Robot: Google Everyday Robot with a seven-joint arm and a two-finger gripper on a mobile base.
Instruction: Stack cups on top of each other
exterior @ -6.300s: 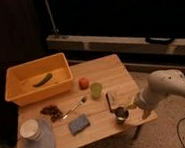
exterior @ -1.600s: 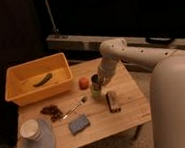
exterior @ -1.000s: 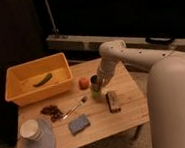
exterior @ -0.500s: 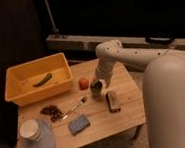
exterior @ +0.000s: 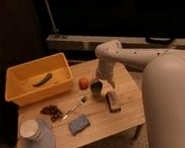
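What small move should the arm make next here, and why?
Likely a short retreat straight up, leaving the dark metal cup behind. The gripper is right at that cup, beside the red fruit, and no second cup stands apart nearby, so a pair seems nested already; the white cup sits far off on a cloth.

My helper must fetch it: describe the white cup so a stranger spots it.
On the wooden table, look at the near left corner, far from the gripper at mid-table. The white cup stands on a bluish cloth, the only pale round thing there.
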